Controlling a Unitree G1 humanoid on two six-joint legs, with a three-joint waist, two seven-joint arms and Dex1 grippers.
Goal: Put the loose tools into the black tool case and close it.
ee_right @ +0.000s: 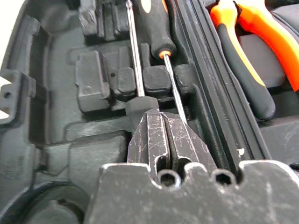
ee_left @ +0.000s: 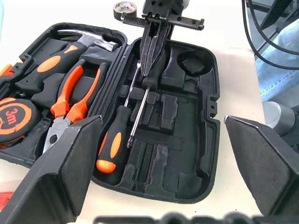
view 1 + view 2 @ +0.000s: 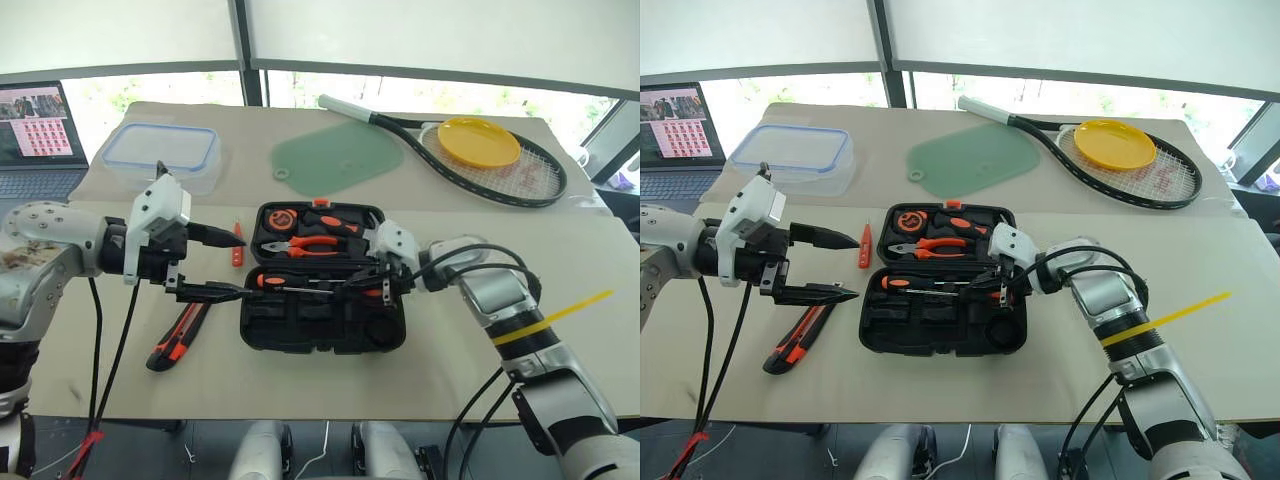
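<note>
Right gripper (image 3: 358,287) jaws pressed together over screwdrivers (image 2: 122,135) inside the open case (image 3: 322,335), left gripper (image 3: 222,263) jaws spread wide, knife (image 3: 180,335) below them on desk (image 3: 450,350)

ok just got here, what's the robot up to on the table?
It is packing tools into the open black tool case. Two screwdrivers lie in the case's front half, and the right gripper is shut, its tips down on the handle end of one. The left gripper hangs open beside the case. The utility knife and the tester pen are on the table to the case's left, not yet packed. The lid is open.
</note>
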